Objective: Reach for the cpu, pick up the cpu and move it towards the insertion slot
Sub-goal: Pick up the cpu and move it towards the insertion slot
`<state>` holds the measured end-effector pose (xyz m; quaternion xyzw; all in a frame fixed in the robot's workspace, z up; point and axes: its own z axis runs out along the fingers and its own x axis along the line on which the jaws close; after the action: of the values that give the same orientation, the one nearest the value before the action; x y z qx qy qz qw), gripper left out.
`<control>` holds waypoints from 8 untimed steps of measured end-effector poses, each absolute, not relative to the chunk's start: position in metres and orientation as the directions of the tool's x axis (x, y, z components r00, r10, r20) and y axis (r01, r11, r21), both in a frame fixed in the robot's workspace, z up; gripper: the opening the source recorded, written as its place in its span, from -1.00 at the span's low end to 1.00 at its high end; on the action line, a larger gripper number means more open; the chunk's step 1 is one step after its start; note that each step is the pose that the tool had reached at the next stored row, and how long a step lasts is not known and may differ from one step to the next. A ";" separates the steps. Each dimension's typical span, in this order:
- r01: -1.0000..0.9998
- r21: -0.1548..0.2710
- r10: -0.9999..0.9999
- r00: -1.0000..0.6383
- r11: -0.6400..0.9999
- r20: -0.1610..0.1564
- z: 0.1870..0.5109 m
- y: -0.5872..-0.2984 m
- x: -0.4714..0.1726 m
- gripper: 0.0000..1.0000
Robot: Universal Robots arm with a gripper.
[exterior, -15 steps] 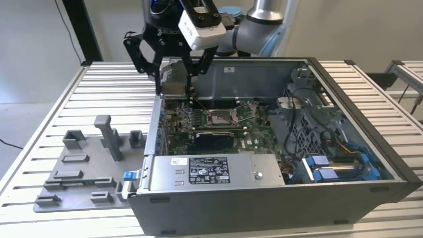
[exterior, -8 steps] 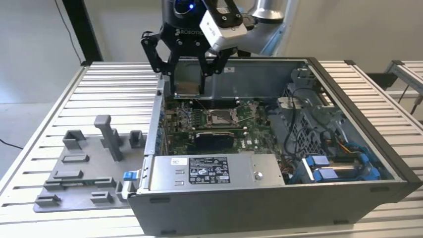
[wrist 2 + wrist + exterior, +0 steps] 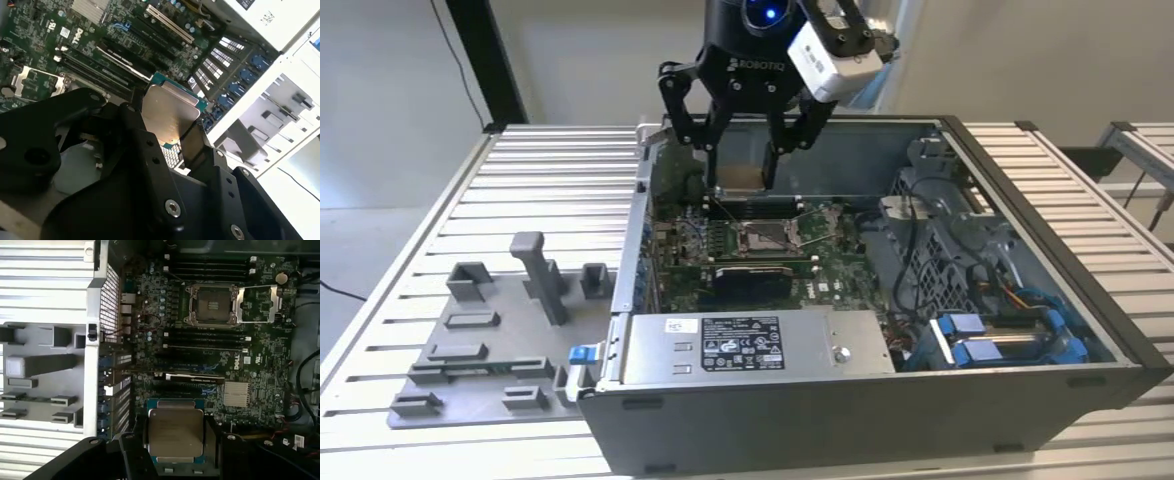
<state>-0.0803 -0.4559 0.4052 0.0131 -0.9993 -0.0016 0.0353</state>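
Observation:
My gripper hangs over the open computer case, shut on the cpu, a flat square chip with a silvery top. In both wrist views the cpu sits clamped by its edges between the black fingers, above the green motherboard. The insertion slot lies on the board just below and slightly to the right of the held chip in the exterior view. Its metal frame surrounds a dull brownish centre, and its load plate is flipped open beside it.
The case walls enclose the board. A silver power supply box sits at the case front, with a drive cage with blue parts and cables to the exterior view's right. A grey fixture plate with blocks lies outside, at the exterior view's left.

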 end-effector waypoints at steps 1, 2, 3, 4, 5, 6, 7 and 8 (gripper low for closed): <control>-0.026 0.004 -0.026 -0.997 1.000 0.071 0.405 -0.456 -0.076 -1.00; -0.026 0.004 -0.026 -0.997 1.000 0.072 0.405 -0.456 -0.071 -1.00; -0.026 0.004 -0.026 -0.997 1.000 0.072 0.405 -0.456 -0.067 -1.00; -0.026 0.004 -0.026 -0.997 1.000 0.072 0.405 -0.456 -0.062 -1.00; -0.026 0.004 -0.026 -0.997 1.000 0.072 0.405 -0.456 -0.058 -1.00; -0.026 0.004 -0.026 -0.997 1.000 0.072 0.405 -0.456 -0.053 -1.00; -0.026 0.004 -0.026 -0.997 1.000 0.072 0.405 -0.456 -0.049 -1.00; -0.026 0.004 -0.026 -0.997 1.000 0.072 0.405 -0.456 -0.044 -1.00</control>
<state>-0.0441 -0.4559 0.4050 0.0132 -0.9993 -0.0017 0.0362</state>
